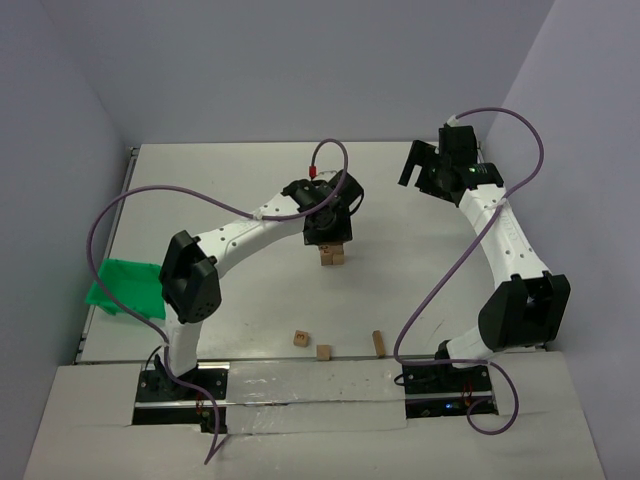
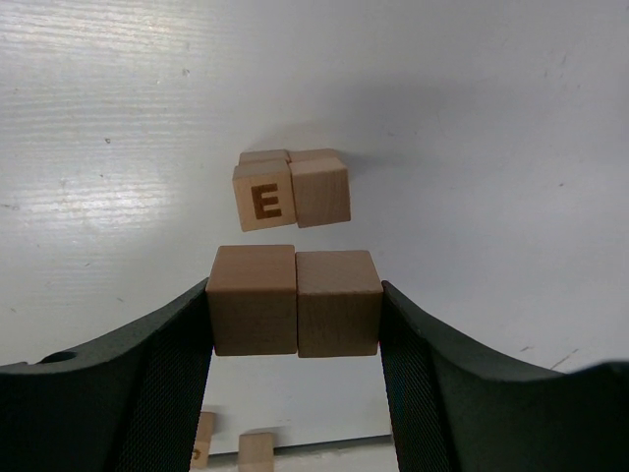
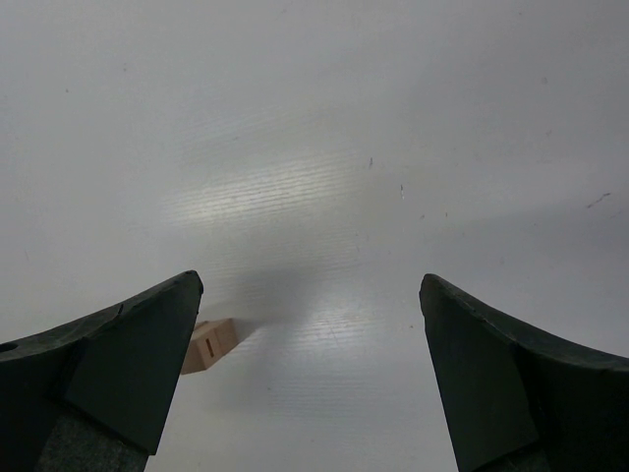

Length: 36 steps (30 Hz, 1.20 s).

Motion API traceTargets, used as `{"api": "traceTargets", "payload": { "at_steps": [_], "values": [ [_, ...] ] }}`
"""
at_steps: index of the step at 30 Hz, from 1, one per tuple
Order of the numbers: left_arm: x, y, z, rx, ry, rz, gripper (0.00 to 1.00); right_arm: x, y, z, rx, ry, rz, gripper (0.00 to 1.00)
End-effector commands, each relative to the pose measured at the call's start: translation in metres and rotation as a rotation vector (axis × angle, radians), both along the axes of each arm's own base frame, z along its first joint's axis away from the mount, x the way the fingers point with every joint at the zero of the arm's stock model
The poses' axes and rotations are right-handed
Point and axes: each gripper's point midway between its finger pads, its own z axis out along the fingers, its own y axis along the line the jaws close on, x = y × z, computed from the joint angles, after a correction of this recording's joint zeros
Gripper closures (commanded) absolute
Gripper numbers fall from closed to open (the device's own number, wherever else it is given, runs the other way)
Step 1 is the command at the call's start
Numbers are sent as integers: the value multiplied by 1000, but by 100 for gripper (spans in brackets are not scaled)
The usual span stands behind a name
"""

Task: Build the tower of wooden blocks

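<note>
The left claw was clamped on a pair of blocks set side by side. Their row ran straight across from one finger to the other, with the outer faces of the cubes pressed against the pads. The pair hung above the tower, which stood near the middle of the table. The tower was two cubes wide, and its long side lay nearly parallel to the pair, turned only slightly. The left wrist view showed a burnt-in capital "E", upright, on the camera-facing side of the tower's left cube. The overhead view showed the tower only as a small tan stack just below the left claw, with no letter legible. That view also took in three loose blocks near the front edge of the table and a green tray off to the left. The right claw hung over the far right of the table with its fingers spread wide and nothing between them. Its wrist camera caught a single block lying on the table beside the left finger, carrying a small dark mark too small to read. The overhead view did not show this cube.
</note>
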Motion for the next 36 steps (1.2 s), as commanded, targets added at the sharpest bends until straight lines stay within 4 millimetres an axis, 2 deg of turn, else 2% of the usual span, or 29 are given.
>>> {"api": "traceTargets", "payload": {
  "at_steps": [1,12,23,36],
  "values": [
    [13,-12,15,-62,-35,72,100,-1,1,27,28,-78,4,0],
    [24,-4,-10,-23,-2,86,100,2,3,24,40,-73,11,0],
    [24,-8,-24,-18,29,67,100,2,4,24,49,-70,18,0],
    [27,-15,-29,-19,38,52,94,0,7,22,61,-62,29,0]
  ]
}}
